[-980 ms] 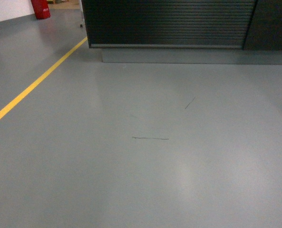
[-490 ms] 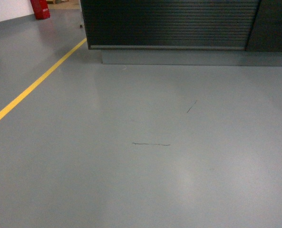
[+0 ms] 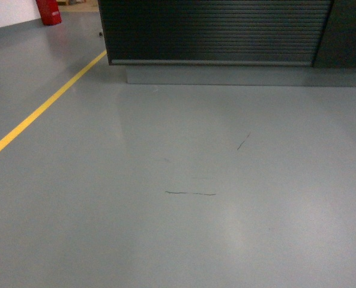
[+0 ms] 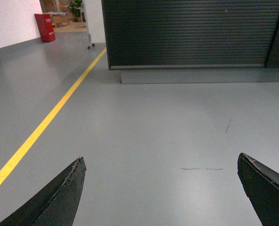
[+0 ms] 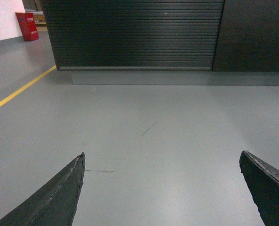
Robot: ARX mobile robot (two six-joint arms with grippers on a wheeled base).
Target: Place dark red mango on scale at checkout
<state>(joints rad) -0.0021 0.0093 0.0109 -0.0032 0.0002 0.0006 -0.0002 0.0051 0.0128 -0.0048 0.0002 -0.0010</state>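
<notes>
Checkout (image 3: 214,30) top cut off by frame edge; red obj (image 3: 48,11) partly cropped.

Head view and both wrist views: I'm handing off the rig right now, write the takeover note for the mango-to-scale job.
Left gripper: open, nothing between its fingers.
Right gripper: open, nothing between its fingers.
Checkout: only its dark ribbed front panel shows, straight ahead across bare grey floor. Its top is out of frame.
Dark red mango and scale: not in any view.
Yellow floor line runs along the left; a red object stands far left.
Done: nothing visible; neither gripper holds the mango.
Left: find and pick the mango, reach the counter, set it on the scale.
</notes>
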